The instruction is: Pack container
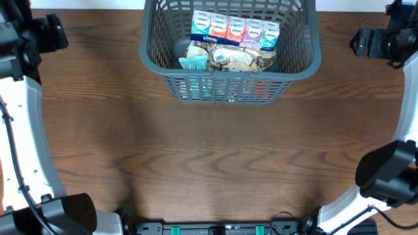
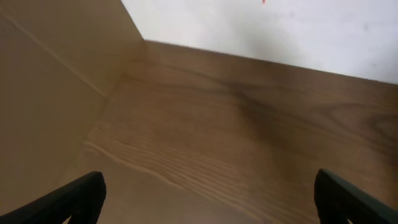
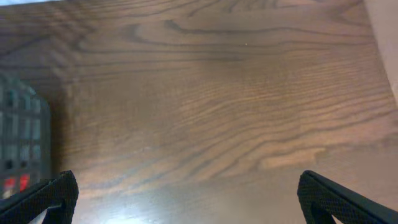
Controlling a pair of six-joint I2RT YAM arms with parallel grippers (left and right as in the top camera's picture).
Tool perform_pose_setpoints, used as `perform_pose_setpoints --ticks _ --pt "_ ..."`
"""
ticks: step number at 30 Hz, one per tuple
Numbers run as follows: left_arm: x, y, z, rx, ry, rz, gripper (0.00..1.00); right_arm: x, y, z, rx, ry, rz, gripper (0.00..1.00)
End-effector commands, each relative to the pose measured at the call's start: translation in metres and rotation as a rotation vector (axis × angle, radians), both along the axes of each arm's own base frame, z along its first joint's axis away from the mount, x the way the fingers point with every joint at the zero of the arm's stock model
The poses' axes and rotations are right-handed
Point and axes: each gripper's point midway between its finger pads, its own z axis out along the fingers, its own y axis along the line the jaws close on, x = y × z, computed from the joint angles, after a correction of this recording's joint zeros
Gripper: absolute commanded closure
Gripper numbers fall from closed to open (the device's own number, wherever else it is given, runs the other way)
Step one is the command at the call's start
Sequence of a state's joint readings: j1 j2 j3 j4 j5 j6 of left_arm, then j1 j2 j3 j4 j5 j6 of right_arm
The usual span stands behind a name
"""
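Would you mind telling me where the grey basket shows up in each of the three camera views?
Overhead: the basket is at top centre, cut off by the picture's upper edge.
Left wrist: not in it; only wood, a tan panel and a white wall.
Right wrist: the basket shows as a sliver of lattice wall at the left edge.
Shared landmark: the brown wood-grain table, seen in all three.

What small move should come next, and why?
Probably hold both arms back: the tissue packs and snack bags lie inside the container, and the left tool and right tool are open, holding nothing.
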State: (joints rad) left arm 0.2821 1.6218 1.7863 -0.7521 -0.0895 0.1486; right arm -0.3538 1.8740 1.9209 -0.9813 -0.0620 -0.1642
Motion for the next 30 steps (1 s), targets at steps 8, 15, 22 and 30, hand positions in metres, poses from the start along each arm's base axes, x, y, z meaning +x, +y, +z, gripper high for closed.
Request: perform_pose_setpoints --ticks 8,15,22,30 --pt "-0.048 -0.018 -0.052 -0.159 -0.058 0.113 0.01 -0.073 0.033 0.005 -0.018 -0.021 -0.044 0.01" --pt "-0.097 -0.066 -0.094 -0.25 -0.082 -0.045 0.01 -0.147 0.08 -0.01 -0.027 -0.079 0.007 0.01" --pt "-0.147 -0.109 -0.125 -0.232 -0.089 -0.159 0.01 -0.209 0.122 -0.037 -0.004 -0.107 0.071 0.01" --pt "-0.18 -0.133 -0.123 -0.209 -0.199 -0.236 0.01 -0.236 0.154 -0.063 0.094 -0.114 0.095 0.01"
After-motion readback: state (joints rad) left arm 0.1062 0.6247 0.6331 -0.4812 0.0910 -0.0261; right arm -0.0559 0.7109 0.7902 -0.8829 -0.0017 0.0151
